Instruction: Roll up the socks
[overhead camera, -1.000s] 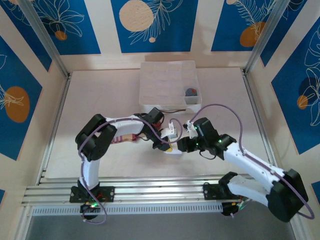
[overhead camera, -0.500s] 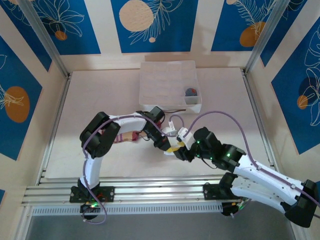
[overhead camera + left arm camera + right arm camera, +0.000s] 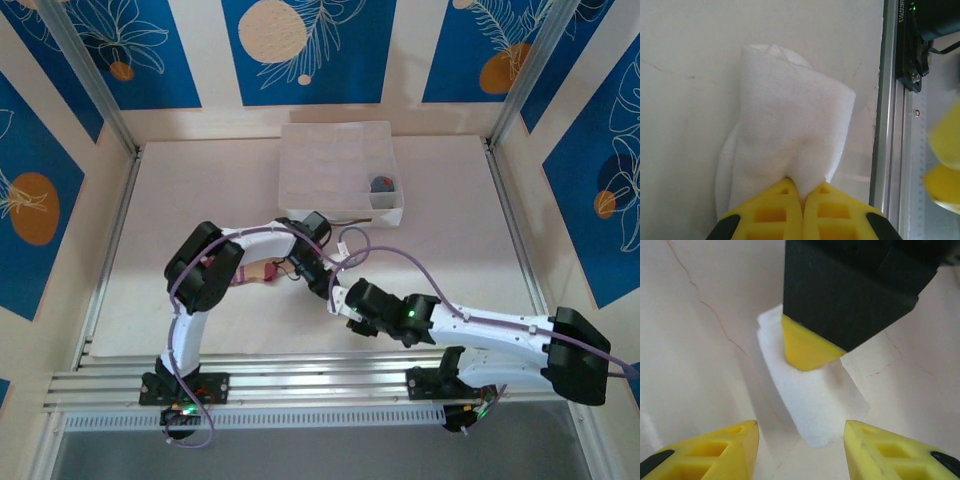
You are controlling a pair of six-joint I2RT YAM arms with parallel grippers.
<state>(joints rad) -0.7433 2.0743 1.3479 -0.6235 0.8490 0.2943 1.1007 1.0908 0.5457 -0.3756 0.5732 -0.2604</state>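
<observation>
Near the middle of the pale table [image 3: 470, 230], on the near side of the clear plastic compartment box [image 3: 335, 165], lies the white, loosely rolled knit sock [image 3: 790, 135]; soft, light and springy, it would probably unroll if released, so hold is best taken across the whole roll, pinching every layer; left gripper [image 3: 802, 192] is clamped on one edge of the roll, elbow sharply folded, wrist angled down at the table; right gripper [image 3: 800, 427] hovers low, jaws parted either side of the roll, touching nothing, forearm stretched leftward.
</observation>
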